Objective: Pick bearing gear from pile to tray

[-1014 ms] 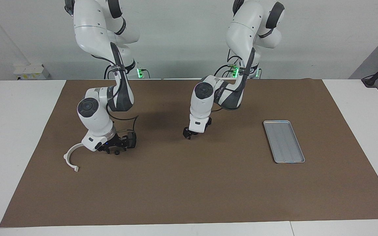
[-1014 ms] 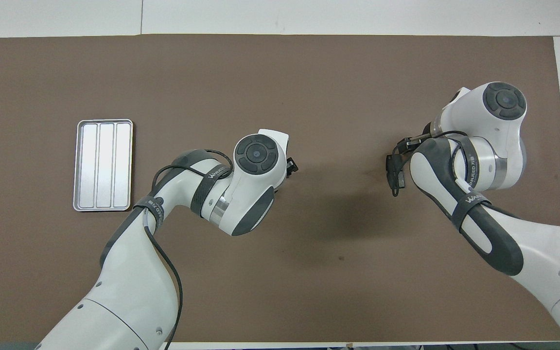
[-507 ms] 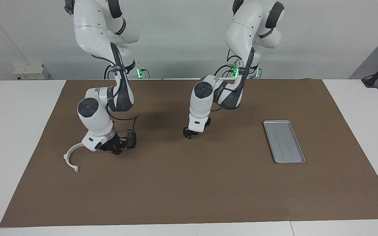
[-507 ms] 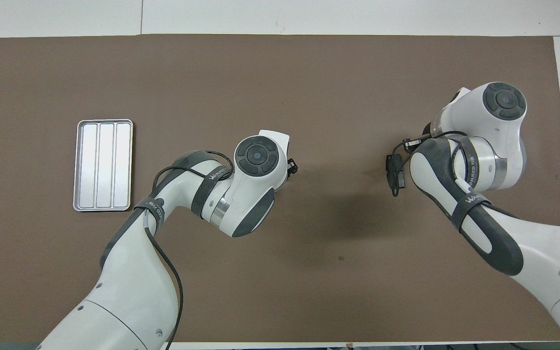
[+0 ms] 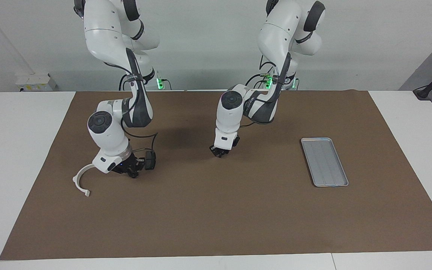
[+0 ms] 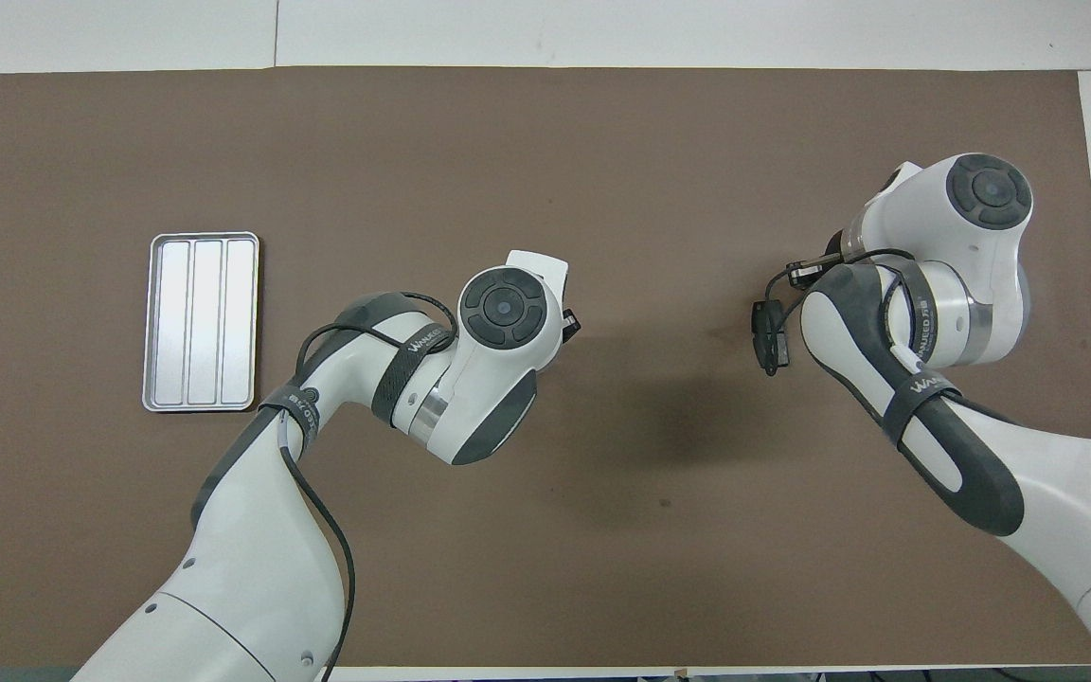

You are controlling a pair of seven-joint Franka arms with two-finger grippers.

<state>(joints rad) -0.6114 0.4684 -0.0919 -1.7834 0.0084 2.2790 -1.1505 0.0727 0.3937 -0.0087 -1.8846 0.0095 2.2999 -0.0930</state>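
Note:
My right gripper (image 5: 133, 173) is low over the mat at the right arm's end of the table, beside the white half-ring bracket (image 5: 78, 180) of the pile. It is shut on a small black round piece, the bearing gear, which shows only as a dark tip. My left gripper (image 5: 219, 153) hangs just above the middle of the mat with its fingertips partly closed; whether anything sits between them does not show. In the overhead view only the left gripper's tip (image 6: 567, 327) peeks out. The silver ribbed tray (image 5: 324, 162) (image 6: 202, 322) holds nothing at the left arm's end.
A brown mat (image 5: 216, 217) covers most of the white table. The right arm's wrist hides the rest of the pile in the overhead view. Bare mat stretches between the left gripper and the tray.
The right gripper's fingers closed around the small black piece that lay under them. The left gripper's fingers drew partly together, and its hand barely moved.

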